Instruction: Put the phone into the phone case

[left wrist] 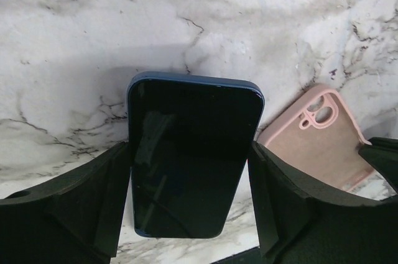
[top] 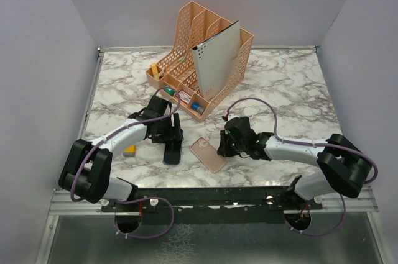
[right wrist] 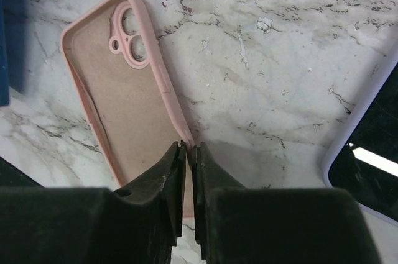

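A dark phone (left wrist: 193,152) with a blue rim is held screen-up, tilted above the marble, left of centre (top: 173,151). My left gripper (left wrist: 189,158) straddles its lower half, both fingers pressed against its long sides (top: 168,136). To its right, the pink phone case (top: 208,154) lies hollow side up, camera cut-out away from the right arm (right wrist: 118,109). My right gripper (right wrist: 189,147) is pinched shut on the case's right side wall, near its lower end (top: 222,148). The case also shows at the right of the left wrist view (left wrist: 317,136).
An orange desk organiser (top: 199,59) holding a grey folder (top: 217,56) and small items stands behind both grippers. A small yellow object (top: 129,150) lies beside the left arm. The table's near edge and metal rail (top: 211,195) run just in front of the case.
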Robot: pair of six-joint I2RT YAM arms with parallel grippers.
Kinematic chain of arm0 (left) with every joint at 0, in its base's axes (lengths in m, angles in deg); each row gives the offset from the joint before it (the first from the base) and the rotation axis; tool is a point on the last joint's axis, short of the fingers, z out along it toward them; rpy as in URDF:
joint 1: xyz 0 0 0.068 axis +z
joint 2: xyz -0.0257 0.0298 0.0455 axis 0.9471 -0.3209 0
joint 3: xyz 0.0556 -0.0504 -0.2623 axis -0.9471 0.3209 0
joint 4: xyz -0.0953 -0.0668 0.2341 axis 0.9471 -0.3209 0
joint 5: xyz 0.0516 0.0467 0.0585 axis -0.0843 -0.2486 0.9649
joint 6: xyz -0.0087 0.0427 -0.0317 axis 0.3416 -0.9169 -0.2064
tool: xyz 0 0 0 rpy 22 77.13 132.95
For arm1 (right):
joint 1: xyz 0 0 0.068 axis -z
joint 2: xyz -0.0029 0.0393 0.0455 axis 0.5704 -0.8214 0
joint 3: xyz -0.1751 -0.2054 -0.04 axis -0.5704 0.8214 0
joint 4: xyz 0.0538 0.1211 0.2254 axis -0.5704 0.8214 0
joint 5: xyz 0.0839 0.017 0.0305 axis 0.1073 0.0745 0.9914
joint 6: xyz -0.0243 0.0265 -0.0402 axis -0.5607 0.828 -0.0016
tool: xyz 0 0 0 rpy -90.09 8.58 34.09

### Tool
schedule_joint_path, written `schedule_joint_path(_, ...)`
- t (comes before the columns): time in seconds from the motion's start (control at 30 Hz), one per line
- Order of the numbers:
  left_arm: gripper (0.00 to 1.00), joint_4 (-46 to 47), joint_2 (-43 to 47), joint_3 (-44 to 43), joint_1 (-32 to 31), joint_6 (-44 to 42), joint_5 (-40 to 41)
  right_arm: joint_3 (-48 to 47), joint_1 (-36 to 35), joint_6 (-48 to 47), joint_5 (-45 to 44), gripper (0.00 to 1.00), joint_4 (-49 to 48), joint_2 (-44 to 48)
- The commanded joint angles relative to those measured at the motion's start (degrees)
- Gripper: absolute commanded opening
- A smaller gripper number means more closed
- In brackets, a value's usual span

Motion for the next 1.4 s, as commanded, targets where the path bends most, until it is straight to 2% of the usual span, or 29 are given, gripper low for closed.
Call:
schedule_joint_path(0.0,0.38,2.0,3.8,1.3,-0.2,4.2,-5.5,1.4,-0.5,7.8,-2.0,0.14,0.3,2.8)
schedule_joint_path(0.23,0.36,2.0,4.9,1.7,-0.2,7.7,-8.5,6.2,-0.5,17.1,-0.4,0.06,-6.1,3.8)
schedule_joint_path(0.4,0.35,2.3,5.1,2.3,-0.2,8.9,-10.1,8.6,-0.6,19.6,-3.4,0.0,-4.7,7.5)
schedule_joint_path(0.63,0.33,3.3,8.8,3.3,-0.4,11.9,-12.7,14.3,-0.6,26.6,-5.7,0.0,-6.9,17.1)
schedule_joint_path(0.87,0.32,4.2,8.4,4.7,-0.7,12.1,-13.4,18.0,-0.5,30.6,-5.8,0.02,-13.9,16.8)
schedule_joint_path(0.97,0.34,1.9,7.8,3.2,-1.9,9.0,-10.3,14.9,-0.6,28.6,-6.8,0.15,-10.2,15.9)
schedule_joint_path(1.1,0.63,-2.6,6.0,-0.8,-6.6,4.4,-3.0,13.6,-0.6,25.4,-8.3,0.39,-7.2,19.5)
schedule_joint_path(1.27,0.92,-2.7,3.5,-2.9,-10.4,1.5,0.5,13.4,-0.6,22.5,-8.3,0.62,-5.8,22.9)
schedule_joint_path(1.3,0.97,-2.7,3.0,-3.1,-10.8,0.9,1.2,13.5,-0.6,22.1,-8.1,0.65,-5.7,23.5)
schedule_joint_path(1.37,0.99,-2.8,1.6,-3.5,-11.3,-0.1,2.0,14.0,-0.6,20.9,-7.8,0.7,-6.0,24.6)
